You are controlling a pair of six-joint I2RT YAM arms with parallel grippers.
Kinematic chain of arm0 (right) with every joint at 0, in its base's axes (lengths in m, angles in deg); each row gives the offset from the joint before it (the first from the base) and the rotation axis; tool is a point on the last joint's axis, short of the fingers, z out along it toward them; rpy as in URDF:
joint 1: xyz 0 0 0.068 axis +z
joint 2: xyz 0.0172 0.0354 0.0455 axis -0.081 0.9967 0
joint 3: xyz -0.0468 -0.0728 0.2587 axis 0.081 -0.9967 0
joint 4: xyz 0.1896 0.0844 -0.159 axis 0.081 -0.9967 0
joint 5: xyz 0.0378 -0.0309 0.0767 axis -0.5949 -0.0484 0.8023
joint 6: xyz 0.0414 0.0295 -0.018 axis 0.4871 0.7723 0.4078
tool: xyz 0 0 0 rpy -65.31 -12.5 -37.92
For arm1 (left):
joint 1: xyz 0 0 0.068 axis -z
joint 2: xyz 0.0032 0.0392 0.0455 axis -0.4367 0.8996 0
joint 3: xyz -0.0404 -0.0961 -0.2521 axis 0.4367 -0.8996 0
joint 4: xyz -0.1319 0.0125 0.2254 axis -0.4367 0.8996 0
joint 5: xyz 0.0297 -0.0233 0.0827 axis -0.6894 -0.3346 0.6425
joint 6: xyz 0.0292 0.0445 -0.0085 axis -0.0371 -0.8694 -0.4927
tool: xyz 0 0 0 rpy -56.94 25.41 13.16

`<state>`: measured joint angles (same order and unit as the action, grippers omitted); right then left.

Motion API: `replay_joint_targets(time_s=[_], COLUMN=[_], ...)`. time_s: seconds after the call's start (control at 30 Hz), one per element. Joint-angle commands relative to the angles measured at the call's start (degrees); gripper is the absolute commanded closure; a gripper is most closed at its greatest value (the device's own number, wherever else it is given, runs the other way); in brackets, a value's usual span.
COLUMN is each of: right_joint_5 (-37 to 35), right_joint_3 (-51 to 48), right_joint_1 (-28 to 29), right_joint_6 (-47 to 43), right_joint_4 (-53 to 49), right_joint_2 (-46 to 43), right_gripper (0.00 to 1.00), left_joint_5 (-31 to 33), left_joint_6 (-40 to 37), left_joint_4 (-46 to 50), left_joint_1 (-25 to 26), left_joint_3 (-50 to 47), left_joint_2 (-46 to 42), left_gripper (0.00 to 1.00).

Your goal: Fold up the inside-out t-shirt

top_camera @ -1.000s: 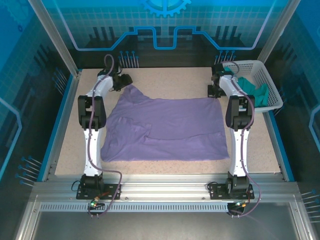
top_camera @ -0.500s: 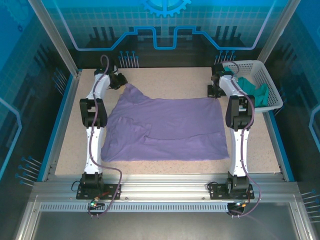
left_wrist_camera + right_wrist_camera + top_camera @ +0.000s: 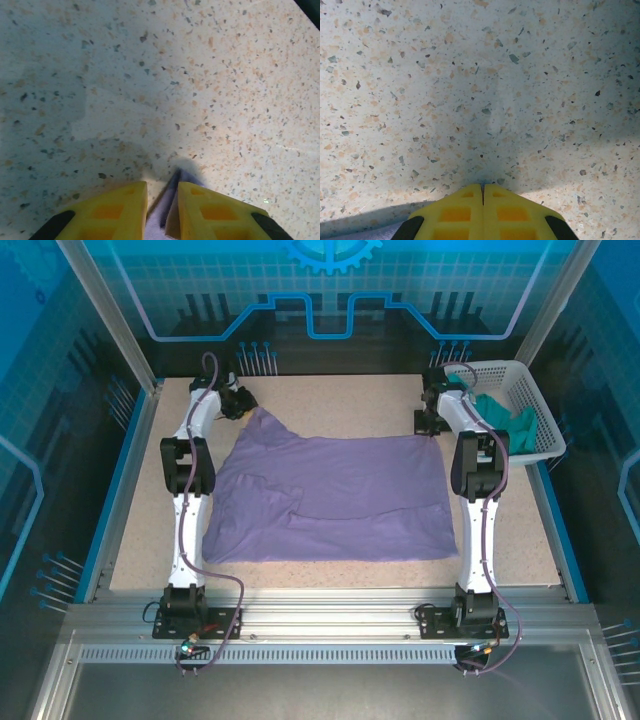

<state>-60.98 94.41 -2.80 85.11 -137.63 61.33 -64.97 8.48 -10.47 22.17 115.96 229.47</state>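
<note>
The inside-out t-shirt lies spread across the middle of the counter. It is lavender and wrinkly, with its near hem running roughly parallel to the arm bases and a raised crease left of centre. Its far left corner draws up to a peak, and that is where the left claw sits, its yellow fingers closed to a narrow slot with a sliver of purple cloth lying between them, not yet pinched.

The right claw is at the shirt's far right corner, with its fingers pressed flat together and no gap. A strip of cloth shows at the lower left edge of its wrist view, but I cannot tell whether any of it is caught under the tips.

Both claws are low against the counter at the two far corners. My guess is that the far edge is meant to be lifted at both ends and carried toward the near hem in one even fold. The left side is bunched, so that edge will likely need some tension before it goes over.

At the far right, beside the right arm, a white basket holds a teal garment — not part of this job.
</note>
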Motion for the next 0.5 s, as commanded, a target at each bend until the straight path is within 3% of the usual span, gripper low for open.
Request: replay_joint_targets(time_s=[0.0, 0.2, 0.47], right_joint_5=[1.6, 1.4, 1.4], right_joint_3=[0.5, 0.7, 1.4], right_joint_1=[0.6, 0.6, 0.5], right_joint_6=[-1.0, -1.3, -1.2], right_joint_4=[-1.0, -1.1, -1.1], right_joint_2=[-0.3, -0.1, -0.2], right_gripper=[1.00, 1.00, 1.00], left_joint_5=[-4.0, -5.1, -5.3], left_joint_6=[2.7, 4.3, 3.7], left_joint_4=[-2.2, -3.9, -3.2], left_joint_1=[0.3, 0.5, 0.6], left_joint_3=[1.1, 0.9, 0.9], left_joint_2=[1.5, 1.9, 1.1], left_gripper=[0.74, 0.74, 0.99])
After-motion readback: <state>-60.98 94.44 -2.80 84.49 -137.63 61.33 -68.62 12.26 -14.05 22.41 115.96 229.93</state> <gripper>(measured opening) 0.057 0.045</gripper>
